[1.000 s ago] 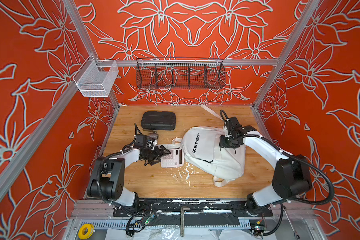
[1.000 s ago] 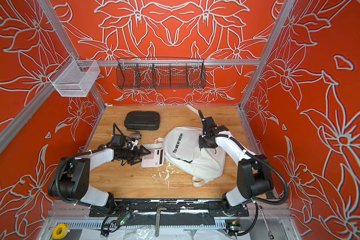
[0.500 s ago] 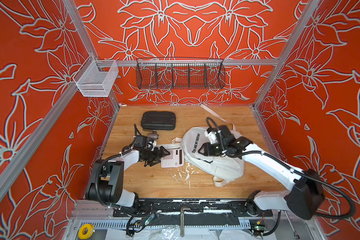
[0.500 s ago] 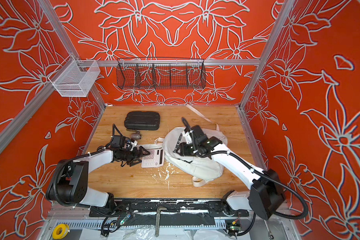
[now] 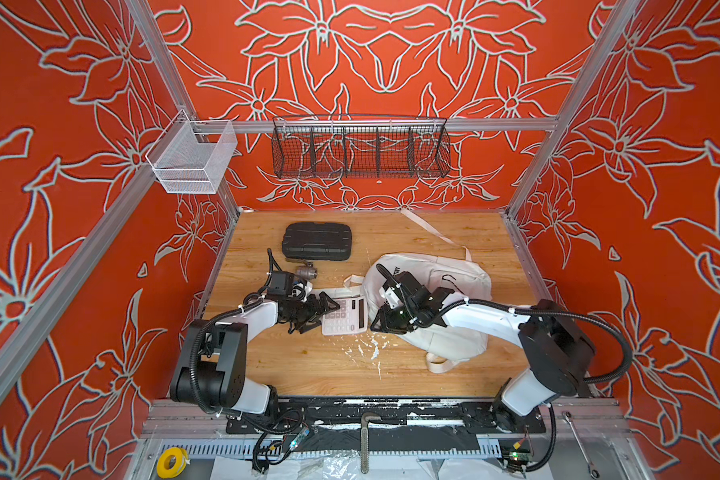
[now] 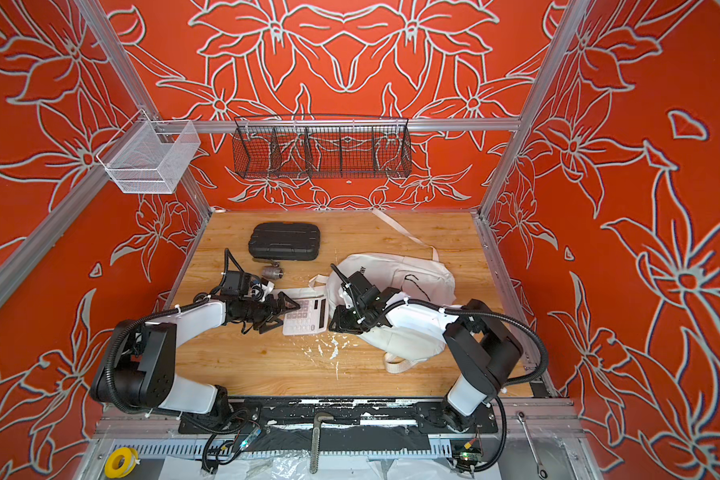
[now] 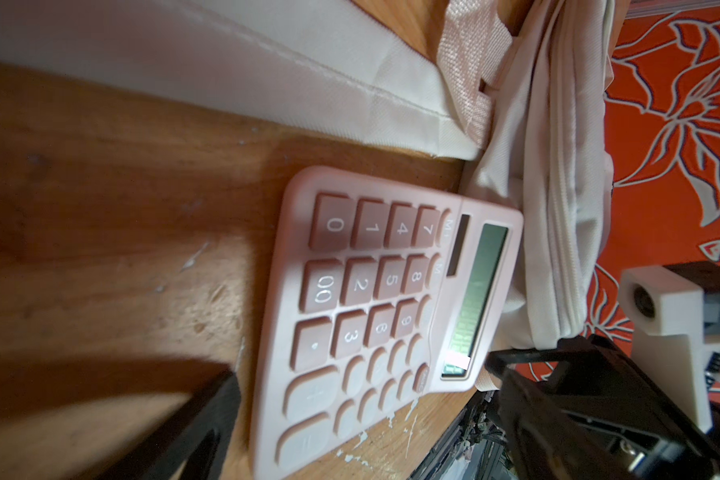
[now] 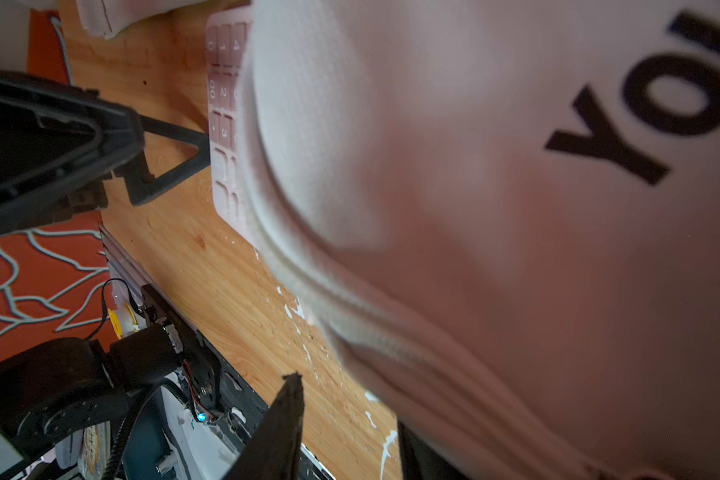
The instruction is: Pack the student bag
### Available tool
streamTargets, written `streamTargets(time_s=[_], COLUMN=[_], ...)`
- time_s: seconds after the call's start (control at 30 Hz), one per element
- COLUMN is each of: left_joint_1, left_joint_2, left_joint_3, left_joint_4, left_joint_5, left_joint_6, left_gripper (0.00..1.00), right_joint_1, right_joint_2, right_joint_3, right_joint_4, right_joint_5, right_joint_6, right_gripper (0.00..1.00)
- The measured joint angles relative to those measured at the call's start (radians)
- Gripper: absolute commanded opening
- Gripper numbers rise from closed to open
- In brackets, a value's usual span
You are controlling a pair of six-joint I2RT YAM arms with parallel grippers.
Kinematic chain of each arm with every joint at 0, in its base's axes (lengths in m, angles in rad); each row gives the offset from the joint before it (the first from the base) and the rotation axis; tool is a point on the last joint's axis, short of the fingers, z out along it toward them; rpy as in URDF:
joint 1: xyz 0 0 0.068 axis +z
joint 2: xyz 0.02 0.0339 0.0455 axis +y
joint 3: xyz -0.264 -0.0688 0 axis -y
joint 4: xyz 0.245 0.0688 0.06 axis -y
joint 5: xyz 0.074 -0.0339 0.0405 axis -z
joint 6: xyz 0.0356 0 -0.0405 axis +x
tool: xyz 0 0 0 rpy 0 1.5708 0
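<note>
The student bag (image 5: 454, 274) (image 6: 416, 274), white with black print, lies flat on the right of the wooden table. A pink calculator (image 5: 346, 318) (image 6: 306, 316) (image 7: 383, 316) (image 8: 223, 104) lies against its left edge. My left gripper (image 5: 325, 318) (image 6: 285, 318) (image 7: 350, 436) stands wide open at the calculator's key end, one finger on the wood beside it. My right gripper (image 5: 381, 326) (image 6: 339, 326) (image 8: 350, 436) is low at the bag's front-left edge, next to the calculator. Its jaws are partly open over bare wood, and the bag's zipper seam (image 8: 391, 332) hangs over one of them.
A black hard case (image 5: 316, 241) lies at the back left, with a small metal fitting (image 5: 305, 273) in front of it. A bag strap (image 5: 433, 232) trails to the back wall. White flecks (image 5: 366, 349) dot the wood. A wire basket (image 5: 360, 151) and a mesh bin (image 5: 192, 160) hang above.
My right arm has swung from the bag's far right side across it to its front-left edge by the calculator, its jaws narrowing. The left gripper has hardly moved.
</note>
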Motion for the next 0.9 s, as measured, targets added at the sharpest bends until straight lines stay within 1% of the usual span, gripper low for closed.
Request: streamTargets(time_s=[0.2, 0.4, 0.63, 0.73, 0.9], left_joint_1=[0.0, 0.0, 0.0, 0.0, 0.0], left_joint_2=[0.0, 0.0, 0.0, 0.0, 0.0], left_joint_3=[0.0, 0.0, 0.0, 0.0, 0.0], left_joint_4=[0.001, 0.001, 0.001, 0.001, 0.001], left_joint_5=[0.0, 0.0, 0.0, 0.0, 0.0], left_joint_6=[-0.005, -0.008, -0.008, -0.007, -0.007], left_gripper=[0.98, 0.98, 0.98, 0.98, 0.98], right_joint_1=[0.001, 0.001, 0.001, 0.001, 0.001], right_joint_2=[0.088, 0.143, 0.158, 0.158, 0.158], right_joint_3=[0.011, 0.012, -0.026, -0.027, -0.028], right_joint_4=[0.122, 0.21, 0.341, 0.357, 0.37], right_joint_5=[-0.026, -0.041, -0.073, -0.082, -0.088], right_joint_6=[0.057, 0.1, 0.148, 0.154, 0.158], right_gripper=[0.37, 0.29, 0.2, 0.15, 0.13])
